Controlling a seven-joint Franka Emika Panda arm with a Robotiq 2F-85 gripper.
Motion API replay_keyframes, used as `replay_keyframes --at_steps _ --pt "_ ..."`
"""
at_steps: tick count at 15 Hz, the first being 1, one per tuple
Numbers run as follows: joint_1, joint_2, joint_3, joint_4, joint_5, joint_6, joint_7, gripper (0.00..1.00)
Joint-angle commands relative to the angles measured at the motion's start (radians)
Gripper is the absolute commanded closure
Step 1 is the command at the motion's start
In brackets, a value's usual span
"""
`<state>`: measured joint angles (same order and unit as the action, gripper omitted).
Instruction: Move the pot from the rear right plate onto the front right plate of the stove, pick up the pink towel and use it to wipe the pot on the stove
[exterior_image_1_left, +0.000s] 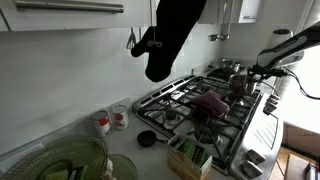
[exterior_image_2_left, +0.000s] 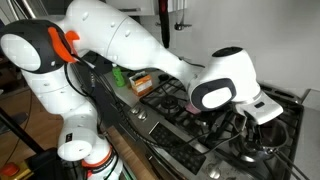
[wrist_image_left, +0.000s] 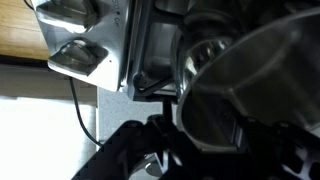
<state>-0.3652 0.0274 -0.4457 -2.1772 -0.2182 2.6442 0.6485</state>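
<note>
A steel pot (exterior_image_1_left: 238, 82) is at the right side of the stove (exterior_image_1_left: 180, 100), also seen in an exterior view (exterior_image_2_left: 262, 150). In the wrist view the pot (wrist_image_left: 250, 85) fills the right part of the frame close to the camera. My gripper (wrist_image_left: 215, 140) has its dark fingers on either side of the pot's wall and is opening. In both exterior views the gripper (exterior_image_1_left: 250, 82) (exterior_image_2_left: 245, 125) reaches down onto the pot. The pink towel (exterior_image_1_left: 210, 102) lies crumpled on the grates in the middle of the stove, apart from the gripper.
A second steel pot (exterior_image_1_left: 231, 67) stands on the counter beyond the stove. A small black pan (exterior_image_1_left: 147, 139), two red-and-white cans (exterior_image_1_left: 110, 120) and a box (exterior_image_1_left: 190, 155) sit on the counter. A black oven mitt (exterior_image_1_left: 165, 40) hangs above. Stove knobs (exterior_image_1_left: 250, 160) line the front.
</note>
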Motion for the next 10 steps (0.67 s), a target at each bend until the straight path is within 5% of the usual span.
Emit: replay_keyframes --at_steps 1,3,10 --pt "-0.003 -0.057 0.019 -0.003 -0.057 0.009 0.032 0.15" --pt "-0.002 -0.086 0.041 0.003 -0.055 -0.004 0.006 0.01" --pt "0.061 -0.174 0.16 -0.013 0.134 -0.142 -0.179 0.0"
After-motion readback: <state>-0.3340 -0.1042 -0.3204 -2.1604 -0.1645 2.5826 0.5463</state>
